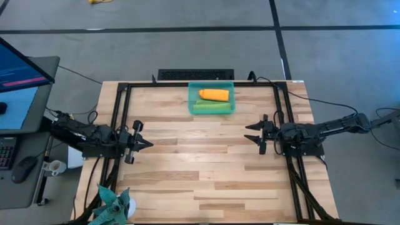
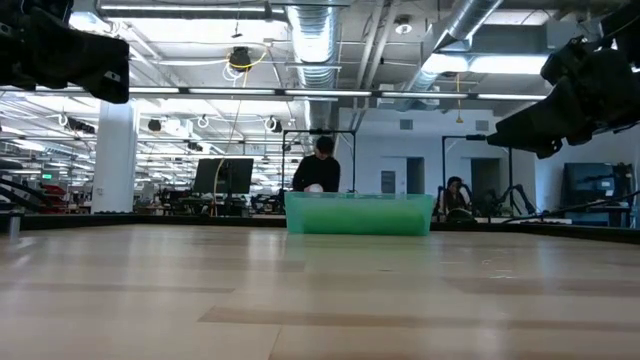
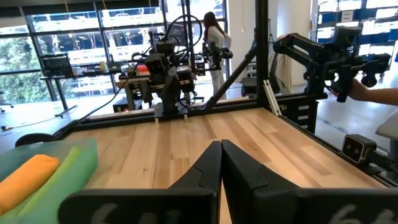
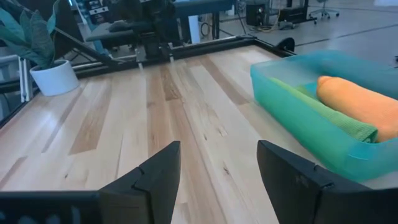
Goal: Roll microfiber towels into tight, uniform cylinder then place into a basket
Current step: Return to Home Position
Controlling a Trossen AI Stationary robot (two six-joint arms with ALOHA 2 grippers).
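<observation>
Your left gripper is pinched fully shut, fingers touching with nothing between them, and it hangs above the left side of the table. Your right gripper faces it from the right side, partly open and empty too. Both are well apart from the basket, which sits at the middle of the table's far edge as the low view sees it, with the orange towel and green towel rolled up inside, lying side by side and touching, green one nearer the grippers.
</observation>
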